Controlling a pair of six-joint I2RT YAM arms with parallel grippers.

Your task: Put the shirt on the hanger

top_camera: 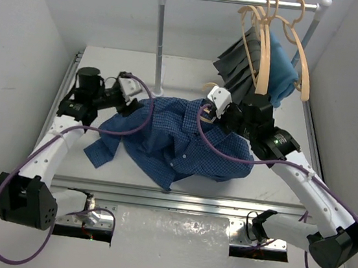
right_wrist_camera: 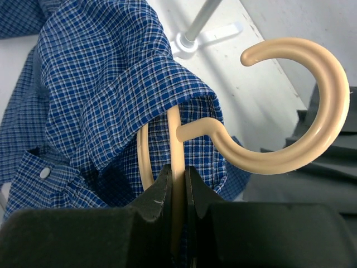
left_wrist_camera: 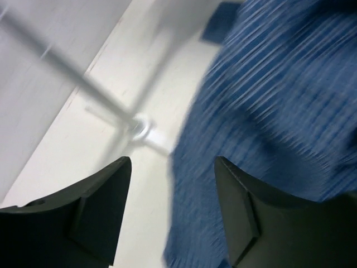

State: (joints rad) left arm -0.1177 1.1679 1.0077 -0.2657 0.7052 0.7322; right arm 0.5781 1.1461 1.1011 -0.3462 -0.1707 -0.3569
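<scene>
Top view: shirt (top_camera: 178, 140) lies heaped mid-desk (top_camera: 109, 60) between my two arms. My right end effector (top_camera: 213, 110) is at its back edge, right of the middle, and the hanger (top_camera: 209, 85) hook pokes out just beyond it. My left end effector (top_camera: 130, 102) sits at the shirt's far left edge. Jaw state is unreadable from here, and the hanger body is buried in cloth. Risk: lifting now drags the whole heap, since most of the shirt rests on the desk.

Left wrist view: badly blurred. My left end effector (left_wrist_camera: 173, 167) is spread with nothing between the fingers. Shirt (left_wrist_camera: 268, 111) is to the right, with bare desk (left_wrist_camera: 72, 156) and the rack foot (left_wrist_camera: 139, 128) to the left. Risk: that side of the shirt is unheld, so a shoulder could slide off the hanger. I cannot tell whether the right finger touches cloth.

Right wrist view: my right end effector (right_wrist_camera: 178, 178) is pressed together, pinching the hanger (right_wrist_camera: 290, 100) on a shoulder arm, just beside the hook's base. The hook sticks out past the shirt (right_wrist_camera: 111, 84) collar opening, and one shoulder arm curves down inside the fabric. Risk: on such a narrow grip the hanger may twist in the jaws under the cloth's weight. The shoulder arm I hold is partly hidden, so I cannot tell whether it is seated; the lower hanger is cut off by my fingers.
</scene>
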